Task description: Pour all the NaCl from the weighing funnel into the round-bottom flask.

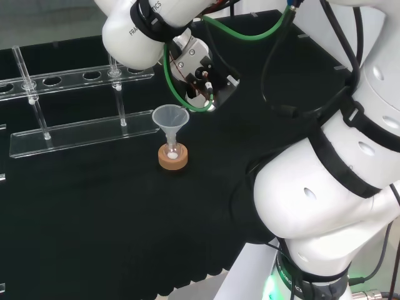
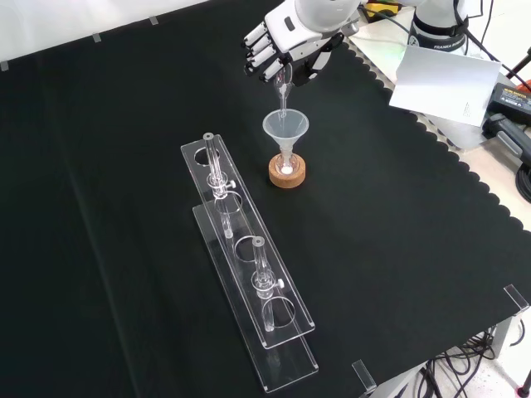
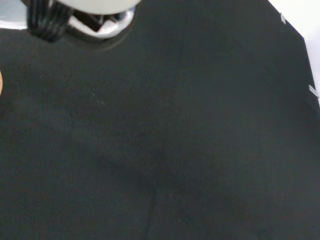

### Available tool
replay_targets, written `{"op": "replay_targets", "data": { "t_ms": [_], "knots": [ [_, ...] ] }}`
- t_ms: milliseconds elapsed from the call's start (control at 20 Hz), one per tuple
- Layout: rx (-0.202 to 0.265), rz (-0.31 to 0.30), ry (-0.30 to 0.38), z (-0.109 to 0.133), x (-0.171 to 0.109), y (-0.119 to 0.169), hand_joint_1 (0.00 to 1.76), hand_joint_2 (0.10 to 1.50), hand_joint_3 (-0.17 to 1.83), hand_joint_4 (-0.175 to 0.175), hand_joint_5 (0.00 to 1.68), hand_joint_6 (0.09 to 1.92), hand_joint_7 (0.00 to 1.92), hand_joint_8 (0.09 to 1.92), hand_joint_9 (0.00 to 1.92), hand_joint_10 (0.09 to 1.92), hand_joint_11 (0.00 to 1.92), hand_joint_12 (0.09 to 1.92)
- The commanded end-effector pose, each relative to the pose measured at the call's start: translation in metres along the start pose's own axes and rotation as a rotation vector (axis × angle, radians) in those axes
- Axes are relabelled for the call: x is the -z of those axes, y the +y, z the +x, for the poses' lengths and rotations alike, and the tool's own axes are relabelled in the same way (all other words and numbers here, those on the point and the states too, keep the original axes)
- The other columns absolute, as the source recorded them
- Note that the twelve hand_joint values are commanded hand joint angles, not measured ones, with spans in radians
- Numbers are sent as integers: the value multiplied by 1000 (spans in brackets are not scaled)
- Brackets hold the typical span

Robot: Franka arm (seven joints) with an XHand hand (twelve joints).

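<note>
Head view, flask: a small round flask (image 1: pixel 172 153) sits in a cork ring (image 1: pixel 173 158) near the middle of the black cloth (image 1: pixel 94 206). The ring is there to keep its round bottom upright.
Head view, funnel: a clear cone-shaped funnel (image 1: pixel 170 119) stands in the flask's neck, widening the target so little can spill.
Head view, salt: a small white patch shows low inside the flask, so some salt appears to be in already.
Head view, rack: a clear rack (image 1: pixel 81 103) stands behind the flask, apart from it and to the left.
Front view, hand: the hand (image 2: pixel 286 46) hangs just above the funnel (image 2: pixel 285 128), its fingers (image 2: pixel 259 51) curled round a slim clear weighing funnel (image 2: pixel 283 87).
Front view, weighing funnel: it points steeply down, its tip at the mouth of the cone, which I judge to be the tilt that lets the grains slide out.
Front view, flask: the white patch (image 2: pixel 287 169) shows inside the cork ring (image 2: pixel 287 173).
Front view, progress: pouring looks under way; whether the weighing funnel is empty I cannot tell.
Wrist view: black cloth (image 3: pixel 175 150), with a sliver of cork (image 3: pixel 1 82) at one edge.
</note>
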State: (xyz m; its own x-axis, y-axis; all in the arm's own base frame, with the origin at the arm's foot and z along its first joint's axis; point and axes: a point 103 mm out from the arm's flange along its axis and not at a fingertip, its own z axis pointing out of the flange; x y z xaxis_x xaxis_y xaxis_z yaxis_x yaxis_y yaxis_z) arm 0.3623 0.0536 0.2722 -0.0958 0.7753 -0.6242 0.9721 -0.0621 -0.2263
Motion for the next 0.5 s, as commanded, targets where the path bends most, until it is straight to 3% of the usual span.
{"op": "replay_targets", "data": {
  "t_ms": [50,500],
  "knots": [
    [4,-2,-18,1,2,1,1120,693,594,175,1267,656,581,635,858,384,663,1117],
    [8,-11,-45,-1,4,1,1120,692,594,175,1267,656,580,635,859,383,666,1117]
  ]
}}
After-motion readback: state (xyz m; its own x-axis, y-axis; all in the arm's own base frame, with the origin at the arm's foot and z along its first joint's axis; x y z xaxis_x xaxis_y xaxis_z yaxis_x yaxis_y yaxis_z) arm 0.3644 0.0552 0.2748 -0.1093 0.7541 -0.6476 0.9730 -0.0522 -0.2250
